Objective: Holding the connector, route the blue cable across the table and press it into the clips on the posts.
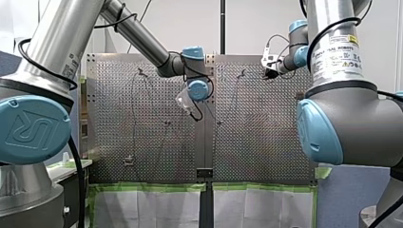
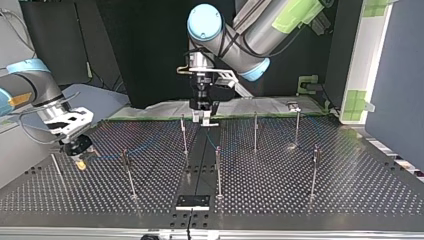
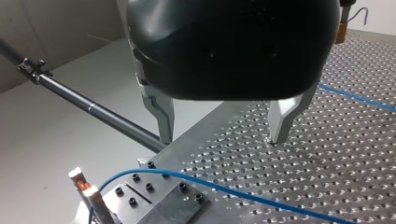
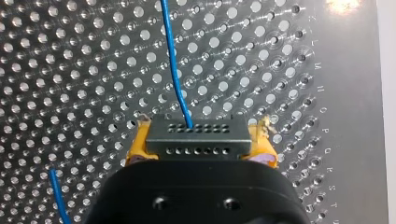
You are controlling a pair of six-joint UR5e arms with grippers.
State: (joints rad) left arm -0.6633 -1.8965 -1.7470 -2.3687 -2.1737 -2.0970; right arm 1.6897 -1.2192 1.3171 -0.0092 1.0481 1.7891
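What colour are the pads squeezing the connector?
Yellow; the pads show best in the right wrist view, gripping the connector.

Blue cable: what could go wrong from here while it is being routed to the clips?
The blue cable leaves the connector in a curve; a hard pull may strain that joint. It runs above the table, held up by the posts, so it may snag a post. My left gripper, open, hangs at about the height of the post tops and may knock one.

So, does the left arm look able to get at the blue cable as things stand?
Probably yes: my left gripper is open over the table, and the blue cable lies bare just ahead of it, nothing between.
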